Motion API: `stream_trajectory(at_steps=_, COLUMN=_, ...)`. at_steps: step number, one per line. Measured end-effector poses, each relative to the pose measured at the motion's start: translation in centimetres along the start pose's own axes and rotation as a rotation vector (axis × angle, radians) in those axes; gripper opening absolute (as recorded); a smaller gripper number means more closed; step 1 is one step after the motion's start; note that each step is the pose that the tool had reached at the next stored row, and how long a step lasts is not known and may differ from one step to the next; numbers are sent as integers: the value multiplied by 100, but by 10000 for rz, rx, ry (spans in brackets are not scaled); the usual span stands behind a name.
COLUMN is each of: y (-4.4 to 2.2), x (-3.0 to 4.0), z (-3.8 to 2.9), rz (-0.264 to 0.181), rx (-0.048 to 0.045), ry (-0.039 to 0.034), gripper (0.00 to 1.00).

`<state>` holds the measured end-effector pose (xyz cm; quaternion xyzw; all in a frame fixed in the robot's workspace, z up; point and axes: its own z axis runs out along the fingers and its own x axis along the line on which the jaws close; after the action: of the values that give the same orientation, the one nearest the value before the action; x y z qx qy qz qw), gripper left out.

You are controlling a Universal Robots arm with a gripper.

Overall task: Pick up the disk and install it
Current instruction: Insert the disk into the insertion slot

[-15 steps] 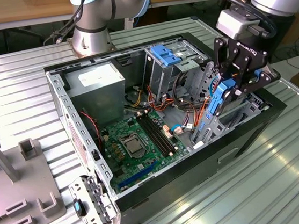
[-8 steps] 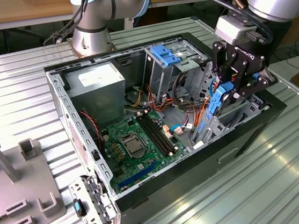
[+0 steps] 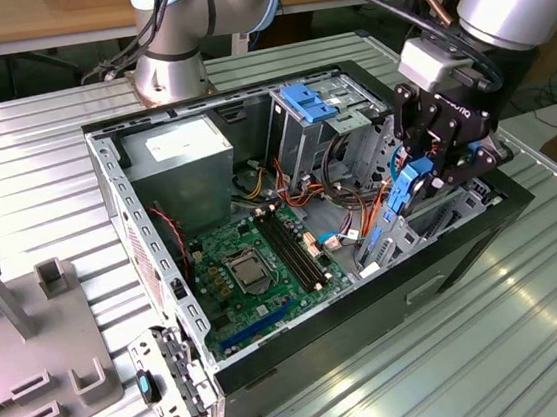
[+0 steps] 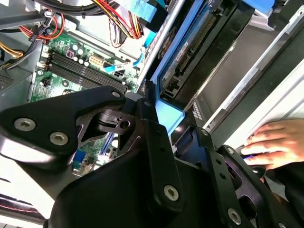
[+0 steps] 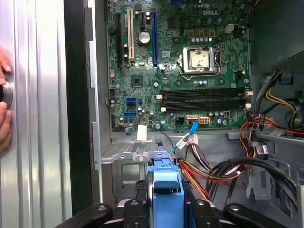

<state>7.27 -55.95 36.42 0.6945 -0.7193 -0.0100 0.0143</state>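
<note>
The pincer grips the disk by its blue frame, tilted over the cage. Installing is in hand, and it calls for the disk square with the cage.

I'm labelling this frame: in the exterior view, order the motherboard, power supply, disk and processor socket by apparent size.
1. motherboard
2. power supply
3. disk and processor socket look about alike. The disk shows edge-on, half hidden in the jaws, so I won't rank them.
</note>
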Motion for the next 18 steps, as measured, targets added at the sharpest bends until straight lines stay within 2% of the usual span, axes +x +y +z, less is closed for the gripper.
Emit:
stream_trajectory(at_steps=11, y=-12, x=1, z=104, rz=1, rx=-70, ry=3, gripper=37)
stream_trajectory(at_steps=18, y=-14, x=2, z=114, rz=1, rx=-79, ry=4, gripper=37)
